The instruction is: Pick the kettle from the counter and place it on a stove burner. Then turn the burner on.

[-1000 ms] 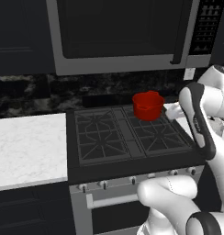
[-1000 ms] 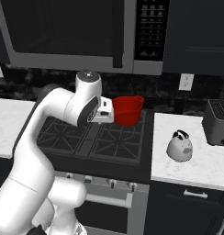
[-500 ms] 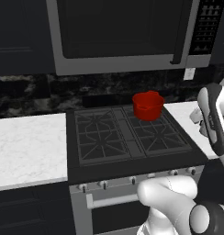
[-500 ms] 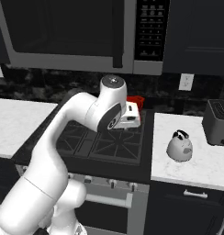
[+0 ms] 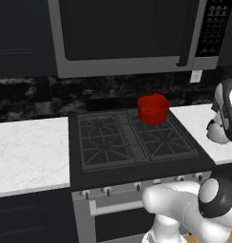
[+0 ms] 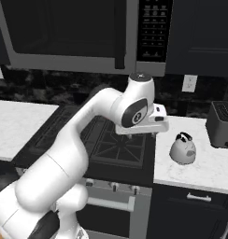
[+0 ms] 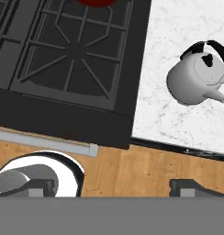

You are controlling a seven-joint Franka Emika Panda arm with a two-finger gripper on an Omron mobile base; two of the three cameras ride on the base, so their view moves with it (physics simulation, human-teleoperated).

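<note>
A: Kettle [image 6: 183, 149] upright on the counter [image 6: 214, 168], near its stove-side edge, spout seen clearly from the hand camera.
B: Right base camera adds a toaster [image 6: 221, 124] behind; left adds a red pot [image 5: 153, 109] on the rear burner.
A: Gripper fingers — open, nothing between them.

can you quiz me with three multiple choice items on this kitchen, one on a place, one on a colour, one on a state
1. Where is the kettle?
A. on a burner
B. on the counter right of the stove
C. in the end effector

2. What colour is the pot on the stove?
A. red
B. blue
C. white

3. How is the kettle sitting?
A. tipped on its side
B. upside down
C. upright, nothing touching it

Answers:
1 B, it rests on white marble beside the black cooktop.
2 A, the pot at the back right burner is red.
3 C, its handle is on top and it stands alone.
</note>
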